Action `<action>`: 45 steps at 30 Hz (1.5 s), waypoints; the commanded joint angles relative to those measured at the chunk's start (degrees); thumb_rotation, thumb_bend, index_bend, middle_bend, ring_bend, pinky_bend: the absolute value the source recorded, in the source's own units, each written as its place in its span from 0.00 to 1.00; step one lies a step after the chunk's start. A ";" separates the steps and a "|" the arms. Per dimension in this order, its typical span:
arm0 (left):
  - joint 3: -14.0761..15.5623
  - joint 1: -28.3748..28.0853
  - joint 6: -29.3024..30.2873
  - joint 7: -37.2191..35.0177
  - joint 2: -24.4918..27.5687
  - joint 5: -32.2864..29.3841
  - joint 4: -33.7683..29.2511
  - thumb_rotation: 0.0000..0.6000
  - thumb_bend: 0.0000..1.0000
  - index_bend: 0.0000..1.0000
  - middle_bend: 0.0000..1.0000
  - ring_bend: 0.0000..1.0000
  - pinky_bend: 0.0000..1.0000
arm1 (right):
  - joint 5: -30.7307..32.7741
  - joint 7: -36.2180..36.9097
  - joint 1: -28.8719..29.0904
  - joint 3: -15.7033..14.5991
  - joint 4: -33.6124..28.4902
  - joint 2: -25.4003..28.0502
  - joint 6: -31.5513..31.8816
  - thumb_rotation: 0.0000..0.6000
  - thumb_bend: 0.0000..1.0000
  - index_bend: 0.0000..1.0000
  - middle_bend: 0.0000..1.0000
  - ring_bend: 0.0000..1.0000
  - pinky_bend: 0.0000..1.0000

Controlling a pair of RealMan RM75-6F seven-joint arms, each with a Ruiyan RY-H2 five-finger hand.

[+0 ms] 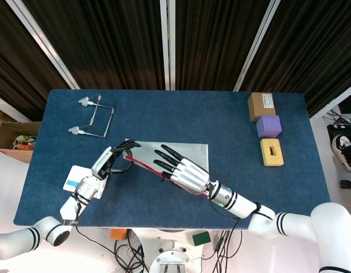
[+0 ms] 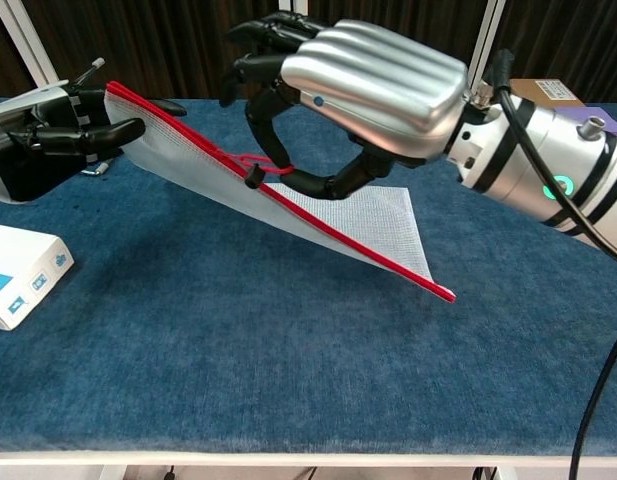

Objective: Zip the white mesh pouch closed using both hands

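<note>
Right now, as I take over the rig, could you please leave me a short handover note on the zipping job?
Left robot hand: grips the raised end of the white mesh pouch.
Right robot hand: pinches the red pull cord at the slider.
Pouch: lifted and slanted, far corner low by the blue table.
Done: one end held, slider partway along the red zipper.
Left: run the slider to the end, then set the pouch down.
</note>
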 commanded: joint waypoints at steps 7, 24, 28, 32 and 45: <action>-0.14 1.99 1.11 1.92 -0.96 -1.09 2.65 1.00 0.50 0.64 0.26 0.10 0.14 | -0.11 -2.21 -8.52 -7.20 -4.31 7.43 3.27 1.00 0.38 0.75 0.24 0.00 0.00; -0.43 3.58 1.75 5.37 -1.64 -0.89 2.65 1.00 0.50 0.64 0.26 0.10 0.14 | -0.50 -0.61 -18.35 -10.92 -3.51 12.52 8.03 1.00 0.38 0.75 0.24 0.00 0.00; -0.57 3.65 1.51 5.38 -1.76 -0.94 2.67 1.00 0.50 0.64 0.26 0.10 0.14 | -0.48 -0.09 -19.23 -10.86 -2.94 12.74 7.67 1.00 0.38 0.75 0.24 0.00 0.00; -0.64 3.75 1.28 5.31 -1.99 -0.98 2.76 1.00 0.50 0.64 0.26 0.10 0.14 | -0.39 0.15 -19.82 -10.58 -2.59 12.95 7.11 1.00 0.38 0.75 0.24 0.00 0.00; 1.15 4.32 2.02 19.30 -2.48 0.98 3.21 1.00 0.40 0.42 0.23 0.09 0.14 | 0.72 0.72 -18.93 -8.38 -2.84 10.36 1.84 1.00 0.29 0.55 0.16 0.00 0.00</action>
